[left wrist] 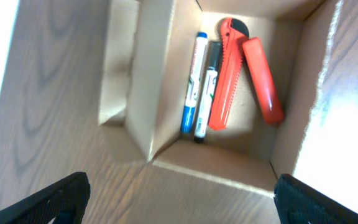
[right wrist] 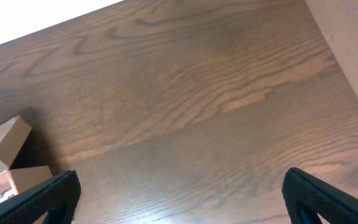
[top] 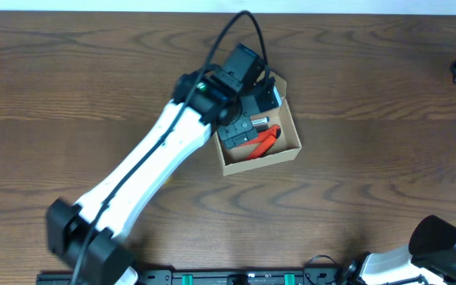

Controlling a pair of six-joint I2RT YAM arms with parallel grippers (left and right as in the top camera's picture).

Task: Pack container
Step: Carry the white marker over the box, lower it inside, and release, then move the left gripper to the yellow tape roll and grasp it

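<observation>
**Left gripper spread wide above the open cardboard container**

In the overhead view the left arm (top: 141, 174), smooth white shell with black joints, runs from the lower left of the frame up to the centre. A thin black cable (top: 240, 24) loops above it. The left gripper (left wrist: 179, 190) hangs over the container (top: 261, 163), which sits open-topped on the worktop (top: 386, 158) just right of the frame's centre.

In the left wrist view the gripper's two matte black fingertips sit in the bottom corners of the frame, spread wide. Nothing is between them and they touch nothing.

The container is plain tan cardboard with matte walls and sharp folded corners, and the worktop under it is dark brown wood with long wavy grain. Seen from the left wrist, a folded cardboard flap (left wrist: 151, 68) stands outside the left wall. Just inside that wall lies a blue marker (left wrist: 191, 87), slim and round. A black-capped marker (left wrist: 207, 93) with a white barrel touches it. Next comes a red plastic utility knife (left wrist: 225, 74), ridged along its edge, then a smooth red bar (left wrist: 263, 81) with rounded ends, tilted so that its top meets the knife.

At the lower right of the overhead frame lies the right arm (top: 450, 241). In the right wrist view the right gripper (right wrist: 182, 186) is also spread wide, holding nothing, over bare wood well apart from the container, whose corner shows at the left edge.
</observation>
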